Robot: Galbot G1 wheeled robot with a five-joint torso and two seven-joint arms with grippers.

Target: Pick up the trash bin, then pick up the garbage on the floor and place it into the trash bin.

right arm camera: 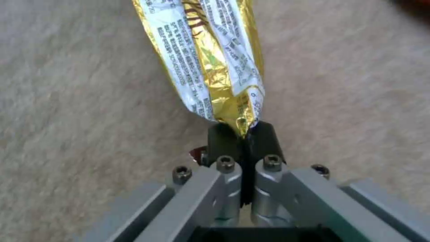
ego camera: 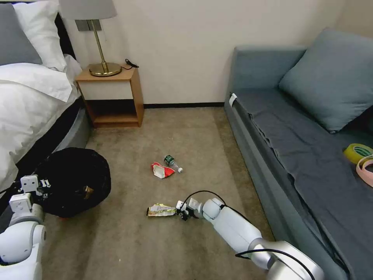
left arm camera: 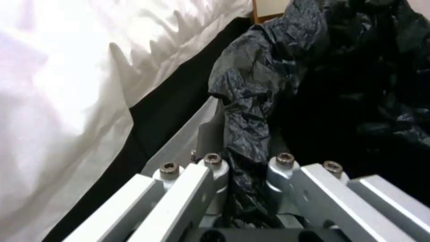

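Note:
The trash bin (ego camera: 74,181), covered by its crinkly black bag, hangs at the lower left beside the bed. My left gripper (ego camera: 42,186) is shut on its bagged rim (left arm camera: 244,134). Low over the carpet in the middle, my right gripper (ego camera: 182,212) is shut on one end of the gold snack wrapper (ego camera: 161,210), whose foil end (right arm camera: 210,64) is pinched between the black pads (right arm camera: 224,139). Farther out on the floor lie a crushed red-and-white pack (ego camera: 162,170) and a small green-labelled bottle (ego camera: 173,163). A brown scrap (ego camera: 88,190) shows inside the bin.
A bed (ego camera: 27,101) with white sheets runs along the left, with a wooden nightstand (ego camera: 112,95) and lamp behind it. A grey sofa (ego camera: 307,147) lines the right side, with tape rolls (ego camera: 359,155) on its seat. Open carpet lies between them.

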